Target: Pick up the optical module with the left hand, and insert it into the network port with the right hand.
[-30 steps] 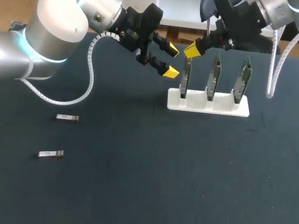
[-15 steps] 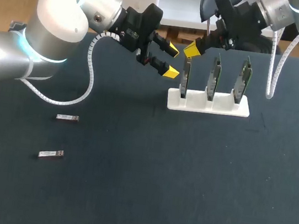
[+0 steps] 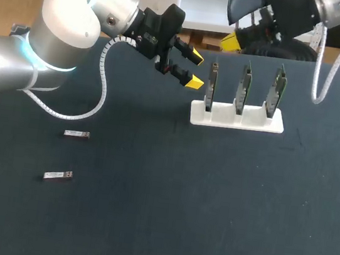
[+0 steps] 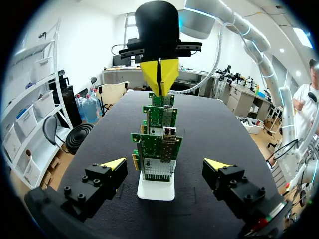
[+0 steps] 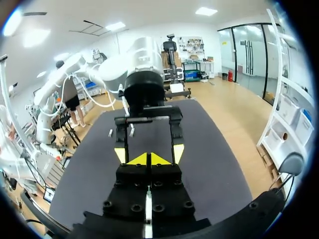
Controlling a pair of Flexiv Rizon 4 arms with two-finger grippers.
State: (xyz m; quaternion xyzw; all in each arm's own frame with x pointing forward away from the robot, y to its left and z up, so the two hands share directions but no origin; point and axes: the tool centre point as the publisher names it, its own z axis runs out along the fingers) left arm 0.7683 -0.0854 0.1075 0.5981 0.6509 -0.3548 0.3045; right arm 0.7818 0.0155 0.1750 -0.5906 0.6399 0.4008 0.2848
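Two small silver optical modules lie on the dark table at the left, one (image 3: pixel 76 134) behind the other (image 3: pixel 58 176), far from both grippers. A white stand (image 3: pixel 236 117) holds three upright green port boards (image 3: pixel 243 87). My left gripper (image 3: pixel 195 69) hovers open and empty just left of the leftmost board (image 3: pixel 211 86). In the left wrist view that gripper (image 4: pixel 166 165) faces the row of boards (image 4: pixel 158 142) end on. My right gripper (image 3: pixel 231 43) is shut and empty, above and behind the stand. It hangs over the boards as the right gripper (image 4: pixel 159 74) in the left wrist view.
In the right wrist view my own gripper (image 5: pixel 149 159) points at the left arm's open fingers (image 5: pixel 119 155), and the boards are hidden beneath it. The dark table (image 3: pixel 210 203) stretches wide in front of the stand.
My right gripper has lifted off the top of the leftmost board and drawn back to the upper right, still shut. The left arm and both modules have stayed put.
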